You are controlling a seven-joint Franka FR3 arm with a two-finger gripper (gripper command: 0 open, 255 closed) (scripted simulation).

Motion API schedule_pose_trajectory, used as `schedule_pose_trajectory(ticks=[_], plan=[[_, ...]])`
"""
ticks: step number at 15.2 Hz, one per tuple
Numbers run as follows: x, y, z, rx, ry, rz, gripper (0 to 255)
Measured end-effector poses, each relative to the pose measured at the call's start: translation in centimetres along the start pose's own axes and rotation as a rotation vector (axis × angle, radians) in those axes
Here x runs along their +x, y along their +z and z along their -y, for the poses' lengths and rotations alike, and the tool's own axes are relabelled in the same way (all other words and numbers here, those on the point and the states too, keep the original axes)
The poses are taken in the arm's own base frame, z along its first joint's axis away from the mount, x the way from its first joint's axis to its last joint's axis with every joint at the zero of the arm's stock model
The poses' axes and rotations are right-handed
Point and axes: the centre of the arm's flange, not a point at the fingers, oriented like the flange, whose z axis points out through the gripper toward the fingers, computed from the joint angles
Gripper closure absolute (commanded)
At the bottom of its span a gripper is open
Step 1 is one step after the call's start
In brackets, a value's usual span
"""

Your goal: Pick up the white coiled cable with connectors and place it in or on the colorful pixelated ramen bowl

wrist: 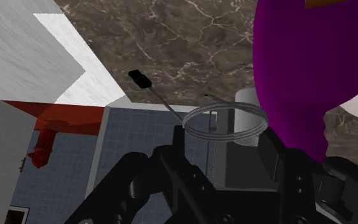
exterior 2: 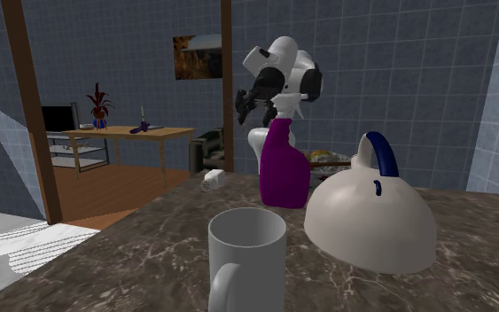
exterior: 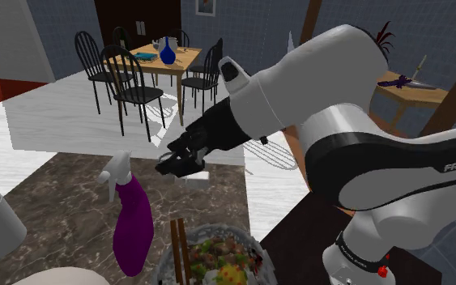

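Pincer (exterior: 172, 166) hangs released above the countertop (exterior: 64, 202) edge, so I can drop straight onto the white coiled cable (exterior 2: 212, 180) lying just beneath it. The ramen bowl (exterior: 253, 241) waits behind, toward the stand.

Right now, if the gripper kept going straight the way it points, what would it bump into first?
Most likely the coiled cable, lying just ahead of the gripper on the marble countertop, though the depth is hard to judge.
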Motion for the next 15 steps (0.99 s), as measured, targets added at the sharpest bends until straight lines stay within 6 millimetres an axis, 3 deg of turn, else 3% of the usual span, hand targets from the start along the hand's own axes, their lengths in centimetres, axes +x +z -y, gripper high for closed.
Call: schedule_pose_trajectory(ticks=[12, 15], plan=[[-3.3, -7.3, 13.7, 0.000, 0.001, -0.001, 255], [-4.8, -7.0, 15.2, -0.001, 0.001, 0.000, 255]])
